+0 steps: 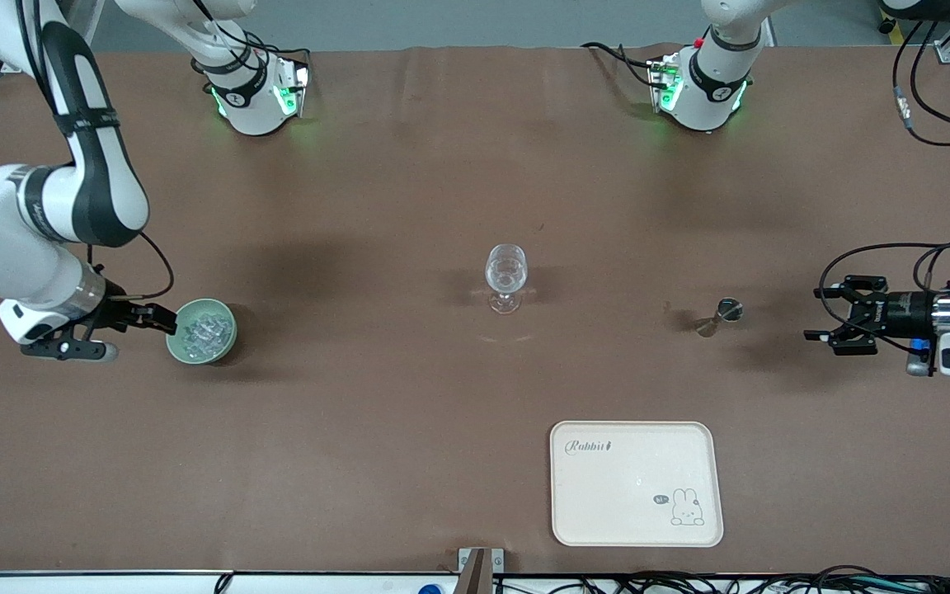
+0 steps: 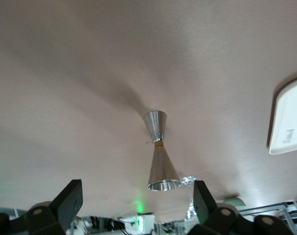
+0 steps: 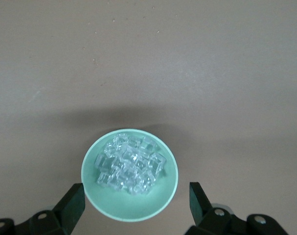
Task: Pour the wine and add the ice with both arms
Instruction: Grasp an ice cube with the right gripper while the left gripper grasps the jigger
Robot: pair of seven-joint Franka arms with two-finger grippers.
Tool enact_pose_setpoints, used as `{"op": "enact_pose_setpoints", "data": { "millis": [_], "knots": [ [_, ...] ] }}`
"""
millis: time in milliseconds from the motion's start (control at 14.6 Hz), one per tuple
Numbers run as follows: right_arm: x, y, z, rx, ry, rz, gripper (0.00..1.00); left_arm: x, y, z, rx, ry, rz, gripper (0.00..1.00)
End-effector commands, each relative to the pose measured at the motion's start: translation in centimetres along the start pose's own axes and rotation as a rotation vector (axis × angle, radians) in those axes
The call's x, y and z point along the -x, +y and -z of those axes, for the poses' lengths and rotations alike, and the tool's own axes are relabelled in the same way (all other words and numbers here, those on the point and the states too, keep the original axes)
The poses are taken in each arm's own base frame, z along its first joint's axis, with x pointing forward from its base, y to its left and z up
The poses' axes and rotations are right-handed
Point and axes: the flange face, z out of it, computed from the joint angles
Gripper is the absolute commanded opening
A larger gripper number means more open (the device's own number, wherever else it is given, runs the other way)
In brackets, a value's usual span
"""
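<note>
A: Which step is this?

B: The approach, I judge. The right tool (image 1: 163, 323), jaws wide and empty, hangs above the pale green bowl (image 3: 102, 205) of ice (image 3: 130, 169) at the right arm's end of the table (image 1: 359, 429).

A: And the left tool (image 1: 823, 323)?

B: Open, empty, near the metal jigger (image 2: 158, 152). Both need to close in; the stemmed glass (image 1: 505, 278) stands well apart with open room around it.

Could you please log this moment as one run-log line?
right gripper: open, at pale green bowl of ice | left gripper: open, facing metal jigger | wine glass: mid-table, untouched | tray: nearest camera
</note>
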Motion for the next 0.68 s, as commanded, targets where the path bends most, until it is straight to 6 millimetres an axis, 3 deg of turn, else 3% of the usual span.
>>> {"op": "enact_pose_setpoints", "data": {
  "millis": [0,137,342,616],
  "knots": [
    [-0.2,-0.4,-2.6,0.001,-0.002,-0.001,0.94,-1.5,0.4,-1.7,0.039,-0.060,0.061,1.00],
    [-0.1,-0.6,-4.1,0.003,-0.016,0.003,0.92,-3.3,-0.2,-2.9,0.111,-0.136,0.102,1.00],
    [1.0,-2.7,-6.2,0.004,-0.022,0.027,0.84,-4.8,-0.6,-4.9,0.126,-0.177,0.124,1.00],
    [1.3,-2.6,-8.1,0.007,-0.049,0.026,0.75,-6.0,-0.8,-7.2,0.109,-0.202,0.154,0.98]
  ]
}}
